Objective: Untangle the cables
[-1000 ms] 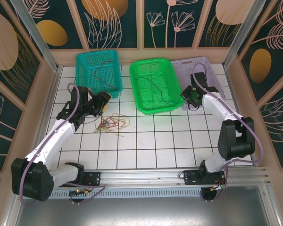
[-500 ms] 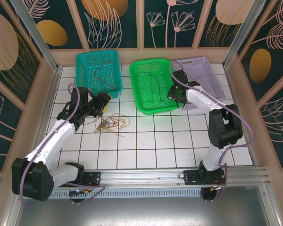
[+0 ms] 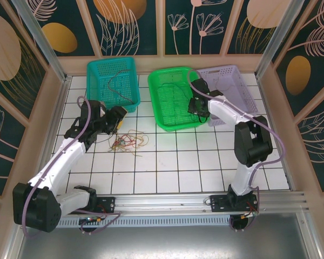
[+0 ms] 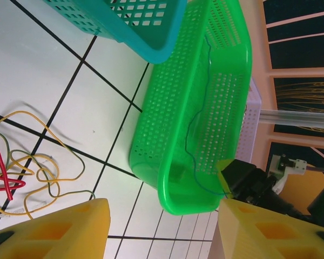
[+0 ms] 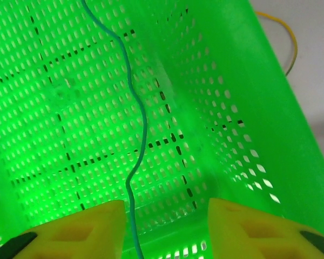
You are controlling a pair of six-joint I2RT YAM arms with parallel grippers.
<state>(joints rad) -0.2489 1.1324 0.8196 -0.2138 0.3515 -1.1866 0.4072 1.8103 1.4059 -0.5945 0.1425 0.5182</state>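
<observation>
A tangle of red, yellow and green cables (image 3: 128,142) lies on the white tiles in front of the teal basket (image 3: 130,96); its yellow loops (image 4: 27,162) and a red strand (image 4: 2,175) appear in the left wrist view. My left gripper (image 3: 119,116) hovers just behind the tangle, open (image 4: 162,232) and holding nothing. My right gripper (image 3: 198,105) is over the right end of the green basket (image 3: 163,116), open (image 5: 164,232). A thin teal cable (image 5: 132,135) runs down the basket floor and passes close by the left finger (image 5: 75,232), ungripped. A dark cable (image 3: 116,81) lies in the teal basket.
A purple basket (image 3: 232,81) stands right of the green one, touching it. All three baskets line the back of the table. Wooden walls and metal posts close in both sides. Tiles in front of the tangle are bare.
My right gripper has swung left from the purple basket to over the green basket, and its jaws have opened. The left arm and the tangle have stayed put.
</observation>
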